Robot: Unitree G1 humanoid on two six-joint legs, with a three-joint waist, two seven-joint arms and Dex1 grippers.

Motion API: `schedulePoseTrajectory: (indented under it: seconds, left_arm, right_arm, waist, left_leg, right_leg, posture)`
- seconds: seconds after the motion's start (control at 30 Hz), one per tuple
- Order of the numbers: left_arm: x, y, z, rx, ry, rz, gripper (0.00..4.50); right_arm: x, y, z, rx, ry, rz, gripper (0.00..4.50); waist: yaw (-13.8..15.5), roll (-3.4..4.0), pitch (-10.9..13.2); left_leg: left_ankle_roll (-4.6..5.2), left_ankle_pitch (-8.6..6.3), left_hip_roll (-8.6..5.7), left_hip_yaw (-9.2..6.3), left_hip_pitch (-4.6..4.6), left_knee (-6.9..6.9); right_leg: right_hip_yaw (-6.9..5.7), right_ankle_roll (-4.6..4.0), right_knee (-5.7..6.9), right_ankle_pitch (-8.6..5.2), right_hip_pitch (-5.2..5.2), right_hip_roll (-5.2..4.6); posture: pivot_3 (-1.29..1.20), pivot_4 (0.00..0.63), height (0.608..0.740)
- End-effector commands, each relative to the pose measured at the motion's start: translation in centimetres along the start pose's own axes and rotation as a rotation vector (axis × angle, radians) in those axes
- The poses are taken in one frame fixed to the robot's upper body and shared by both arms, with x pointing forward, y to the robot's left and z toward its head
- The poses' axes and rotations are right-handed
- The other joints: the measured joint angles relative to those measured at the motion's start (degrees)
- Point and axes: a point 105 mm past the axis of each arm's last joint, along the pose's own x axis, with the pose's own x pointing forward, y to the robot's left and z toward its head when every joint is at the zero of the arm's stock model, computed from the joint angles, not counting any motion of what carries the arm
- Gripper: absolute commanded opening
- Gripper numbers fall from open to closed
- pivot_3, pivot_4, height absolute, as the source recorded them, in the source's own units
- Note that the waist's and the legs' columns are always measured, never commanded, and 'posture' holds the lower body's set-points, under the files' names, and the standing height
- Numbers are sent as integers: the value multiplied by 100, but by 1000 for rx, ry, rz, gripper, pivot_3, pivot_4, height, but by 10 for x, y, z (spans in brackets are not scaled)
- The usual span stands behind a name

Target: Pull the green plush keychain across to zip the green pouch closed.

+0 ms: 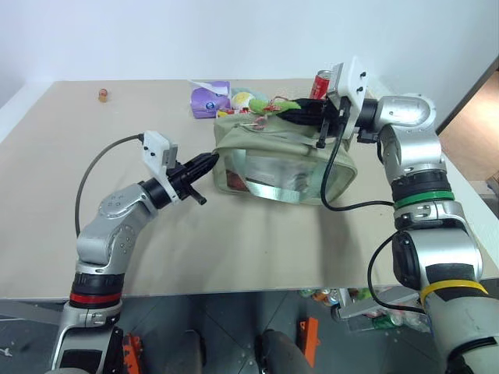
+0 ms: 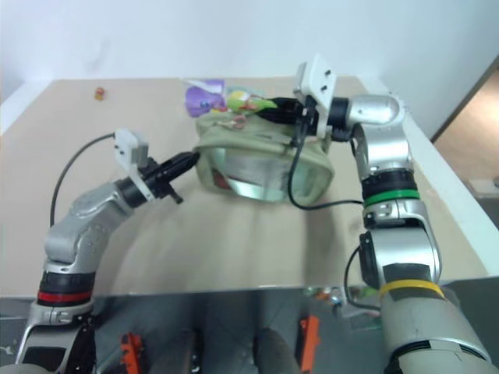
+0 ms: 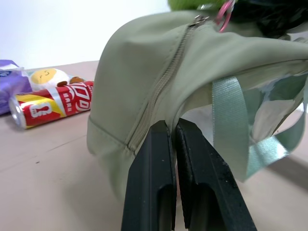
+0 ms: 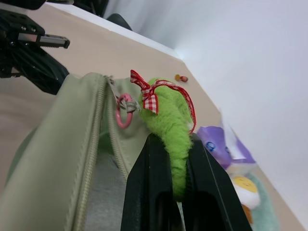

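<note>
A: How does the right gripper [image 4: 166,192] stand?

B: Its two black fingers are clenched on the green plush keychain [image 4: 168,120], whose fuzzy body is squeezed between them. A red checked ribbon and a pink ring join the keychain to the zipper on top of the green pouch [image 1: 281,160].

A: And the left gripper [image 3: 174,144]?

B: Pressed together, pinching the fabric at the pouch's end seam, just below where the zipper runs down.

A: Where is the pouch?

B: On the table [image 1: 93,202], toward its far edge, between the two arms. The purple packet [image 1: 209,100] and a red can [image 1: 321,82] lie behind it, a small orange thing [image 1: 102,95] near the far left corner.

A: Anything hard to make out?

B: The pouch's contents behind the clear window are too blurred by reflections to tell. The right fingers hide part of the zipper.
</note>
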Motion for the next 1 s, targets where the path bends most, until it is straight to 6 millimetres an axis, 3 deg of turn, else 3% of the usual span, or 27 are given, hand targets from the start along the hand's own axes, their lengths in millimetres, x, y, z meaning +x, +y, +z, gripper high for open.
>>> schedulePoseTrajectory:
  seconds: [0.03, 0.4, 0.43, 0.57, 0.63, 0.9, 1.0]
  left_arm:
    - [3, 1, 6, 12, -15, 5, 0]
    - [13, -16, 22, -11, -30, -53, 0]
    - [13, -17, 24, -14, -30, -54, 0]
    - [9, -22, 24, -21, -4, -60, 0]
    - [9, -22, 25, -22, 1, -55, 0]
    - [5, -21, 23, -5, 29, -43, 0]
    - [5, -20, 23, -3, 34, -39, 0]
  right_arm:
    - [-16, -8, 17, -43, -53, -54, 66]
    - [-10, 23, 3, 76, -10, 64, 66]
    - [-9, 25, 3, 95, -8, 77, 584]
    - [-2, 25, -2, 68, -7, 54, 1657]
    - [-1, 25, -4, 68, -5, 51, 2403]
    - [4, 23, -11, 80, -8, 49, 2403]
    - [3, 22, -12, 87, -11, 48, 1626]
  waist:
    - [0, 0, 0]
    - [-3, 1, 0]
    - [-4, 0, 0]
    - [-4, 0, 0]
    - [-4, 0, 0]
    - [-6, 0, 0]
    - [-6, 0, 0]
  left_leg:
    - [0, 0, 0, 0, 0, 0]
    - [0, 0, -2, -1, -1, 1]
    - [0, 0, -3, 0, 0, 1]
    - [0, 0, -2, -4, 0, 0]
    - [0, 0, -2, -4, 1, 1]
    - [-1, 1, -3, -4, 2, 1]
    - [-1, 1, -3, -4, 2, 1]
  right_leg:
    - [0, 0, 0, 0, 0, 0]
    - [1, 2, 0, -1, 0, 0]
    - [2, 2, 0, -1, 0, 0]
    - [-1, 2, 0, -1, 0, 1]
    - [-1, 2, 0, -1, 1, 1]
    - [0, 2, 0, -1, 2, 1]
    - [0, 2, 0, -1, 2, 1]
  posture:
    - [0, 150, 740]
    - [0, 150, 740]
    - [0, 150, 740]
    - [0, 150, 740]
    - [0, 150, 740]
    - [0, 150, 740]
    - [0, 150, 740]
